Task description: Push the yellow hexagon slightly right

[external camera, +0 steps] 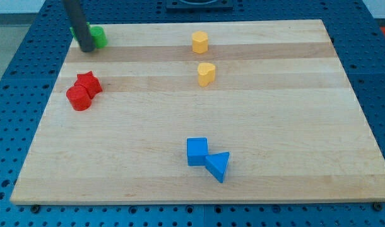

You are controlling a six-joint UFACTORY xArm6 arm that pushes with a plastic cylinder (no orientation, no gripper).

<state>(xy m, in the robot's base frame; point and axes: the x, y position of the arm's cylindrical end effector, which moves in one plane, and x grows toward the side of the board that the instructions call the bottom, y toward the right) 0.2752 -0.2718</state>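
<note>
The yellow hexagon [200, 42] stands near the view's top, at about the centre, on the wooden board [281, 126]. A yellow heart-shaped block [206, 74] sits just below it. My tip [86, 48] is at the view's top left, far to the left of the yellow hexagon. The rod stands in front of a green block [99, 37] and partly hides it; the tip seems to touch that block's left side.
A red star block [88, 83] and a red cylinder [79, 98] touch each other at the left. A blue cube [197, 151] and a blue triangle [218, 166] touch near the bottom centre. Blue perforated table [16, 94] surrounds the board.
</note>
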